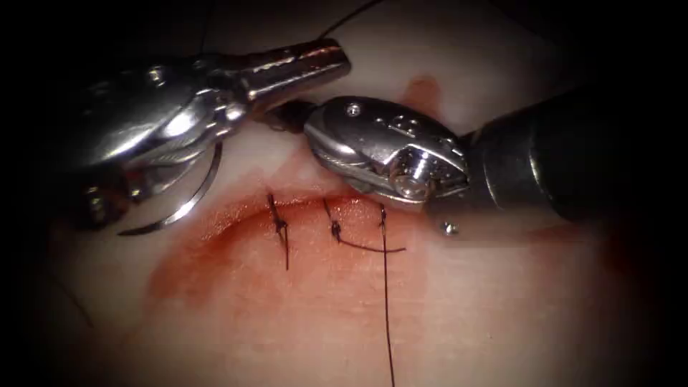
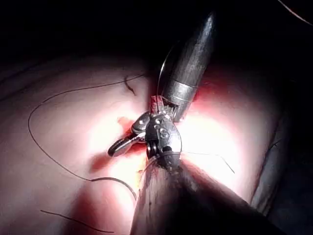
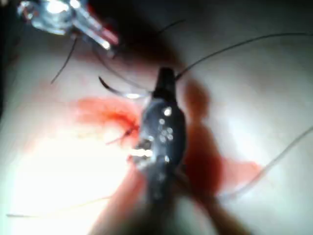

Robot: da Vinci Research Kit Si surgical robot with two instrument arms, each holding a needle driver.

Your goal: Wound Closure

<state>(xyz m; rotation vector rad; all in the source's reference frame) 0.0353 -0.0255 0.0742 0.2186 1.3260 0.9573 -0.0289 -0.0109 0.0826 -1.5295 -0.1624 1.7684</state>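
The left tool [image 1: 315, 61] has its jaws clamped together — the curved needle [image 1: 188, 202] hangs below its wrist, clear of the tissue [image 1: 466, 315], left of the cut [image 1: 315, 204]. The right tool [image 1: 287, 115] reaches between — its jaws I cannot tell. Thread [image 1: 387, 301] trails from the stitches.

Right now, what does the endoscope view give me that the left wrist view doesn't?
Endoscope view: three stitches across the cut, and the curved needle below the left tool, left of them, apparently out of the tissue. Left wrist view: a thread loop lying on the tissue. Both: the left tool and right tool, tips close together; what either holds is unclear.
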